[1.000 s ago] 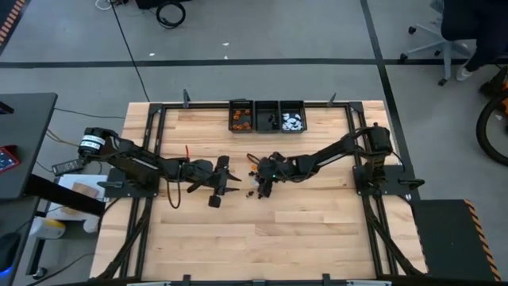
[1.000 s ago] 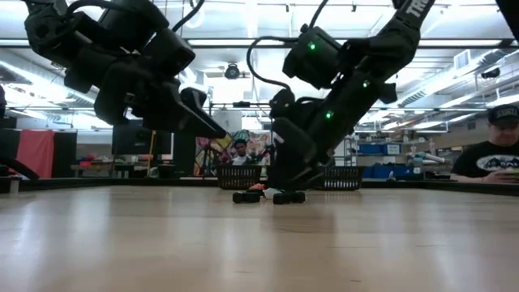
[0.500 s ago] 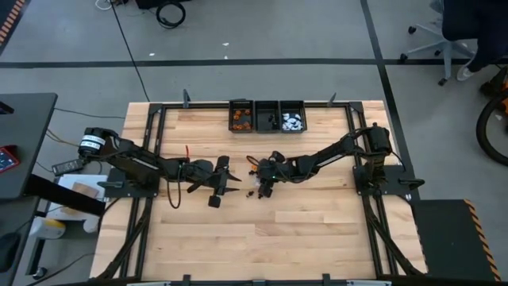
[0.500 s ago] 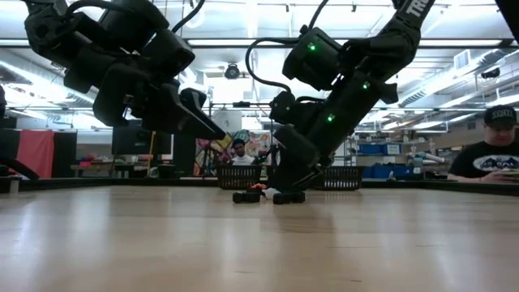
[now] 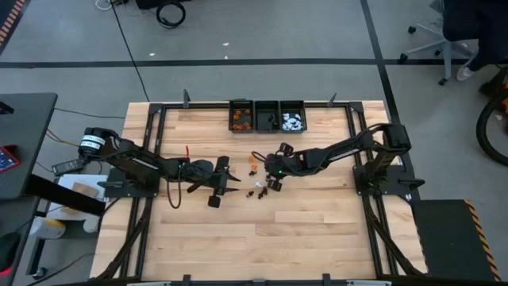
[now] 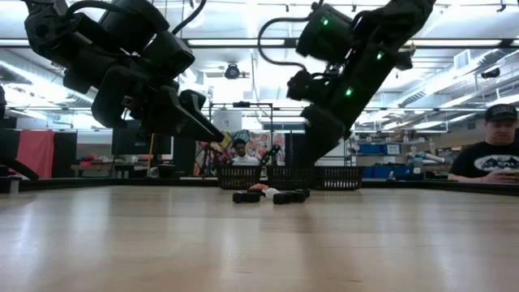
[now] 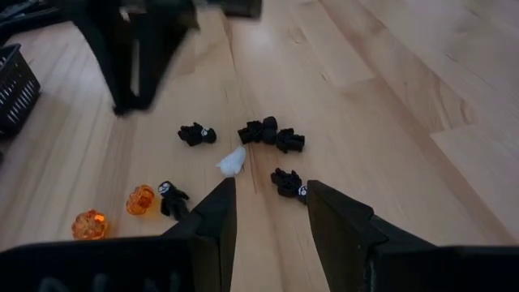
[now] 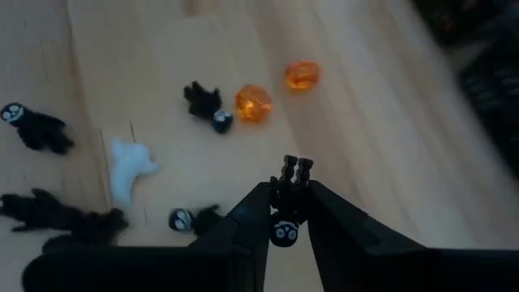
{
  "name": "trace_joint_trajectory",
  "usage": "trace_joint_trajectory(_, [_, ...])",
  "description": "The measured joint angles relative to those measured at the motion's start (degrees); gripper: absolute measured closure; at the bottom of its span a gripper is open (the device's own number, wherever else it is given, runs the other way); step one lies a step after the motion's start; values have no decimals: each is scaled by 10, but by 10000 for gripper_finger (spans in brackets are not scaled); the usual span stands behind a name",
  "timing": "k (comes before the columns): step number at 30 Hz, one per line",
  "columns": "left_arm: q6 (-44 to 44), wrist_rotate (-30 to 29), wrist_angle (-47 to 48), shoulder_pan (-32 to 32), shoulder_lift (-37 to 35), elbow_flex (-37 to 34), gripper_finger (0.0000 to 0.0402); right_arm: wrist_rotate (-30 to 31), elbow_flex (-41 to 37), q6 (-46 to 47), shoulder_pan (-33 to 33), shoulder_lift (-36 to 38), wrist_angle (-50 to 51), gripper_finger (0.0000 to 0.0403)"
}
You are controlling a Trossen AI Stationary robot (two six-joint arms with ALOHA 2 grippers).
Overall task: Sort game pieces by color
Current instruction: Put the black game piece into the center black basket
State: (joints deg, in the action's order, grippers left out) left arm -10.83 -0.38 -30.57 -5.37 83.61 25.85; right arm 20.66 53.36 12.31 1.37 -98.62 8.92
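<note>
My right gripper (image 8: 285, 212) has lifted off the desk since a second ago, when it was down among the scattered pieces; it now hangs above them, pinching a small black plastic figure (image 8: 287, 207) with a white face between its fingertips. In the high view that gripper (image 5: 277, 168) sits near the middle of the pale wooden desk (image 5: 317, 230), drawn a little back toward its own side. Below it lie the loose game pieces (image 7: 243, 154): several more black figures, one white ghost-shaped piece (image 8: 130, 169) and two translucent orange round pieces (image 8: 276, 89). My left gripper (image 7: 268, 207) waits just beside the cluster, its fingers parted and holding nothing, pointed at the white piece. At the far edge of the desk stand three small black rectangular bins (image 5: 267, 116) in a row, the left one holding orange pieces, the right one white. A seated person (image 6: 495, 154) shows in the room beyond.
</note>
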Motion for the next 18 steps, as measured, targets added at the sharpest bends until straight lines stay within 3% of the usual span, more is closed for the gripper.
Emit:
trace_joint_trajectory(10, [10,0,1,-12,0,0,271,-10,0,-25,-64,107,79,317])
trace_joint_trajectory(18, [10,0,-14,-14,0,0,271,-56,5,-89,-154,57,-12,317])
